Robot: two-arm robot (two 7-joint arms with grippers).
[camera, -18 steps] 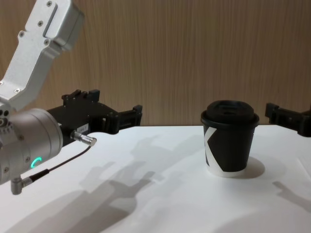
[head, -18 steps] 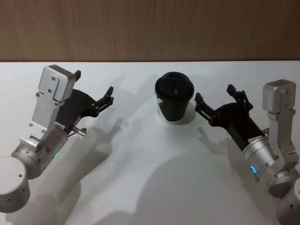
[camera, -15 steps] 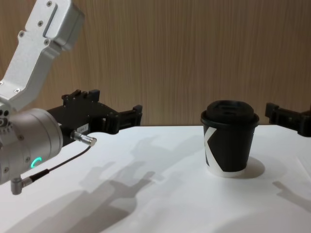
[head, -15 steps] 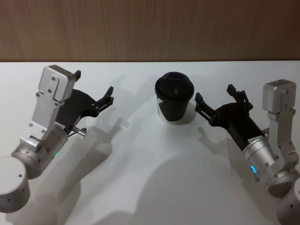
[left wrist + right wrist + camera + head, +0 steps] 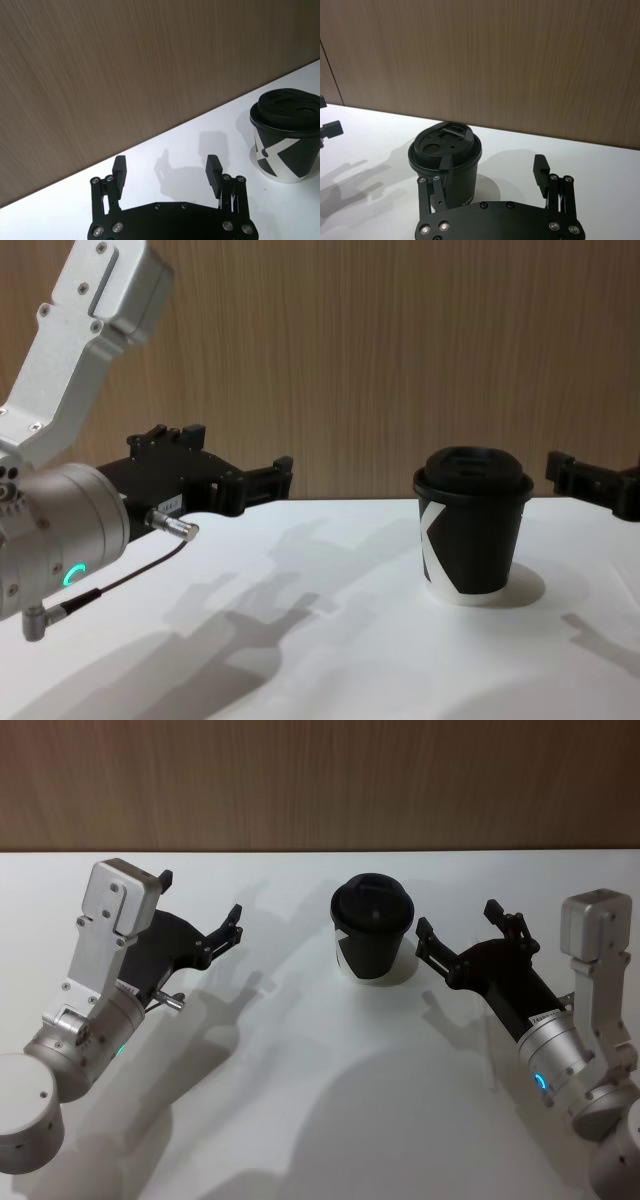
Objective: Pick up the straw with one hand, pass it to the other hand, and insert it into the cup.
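left tool [image 5: 200, 895] hangs over the left part of the table [image 5: 330, 1110] with its two short fingers [image 5: 214, 170] spread wide, the gap between them bare, holding nothing and touching nothing. it sits raised above the surface and throws a forked shadow on the white top below it. its silver arm [image 5: 60, 530] carries a green ring light [image 5: 70, 575] and a thin black cable [image 5: 120, 583].

right tool [image 5: 457, 917] is on the other side, just as wide open and just as empty. it points toward the middle of the table, its nearer fingertip close beside the cup [image 5: 372, 935] at about lid height. the chest view shows a clear gap between them, so they are apart.

between the two tools, toward the back of the table, the cup stands upright on its white base rim. its black domed lid [image 5: 445, 144] is on and its white angular mark faces the robot. it is much nearer the right tool than the left.

behind the table runs a brown wooden wall [image 5: 320, 780].
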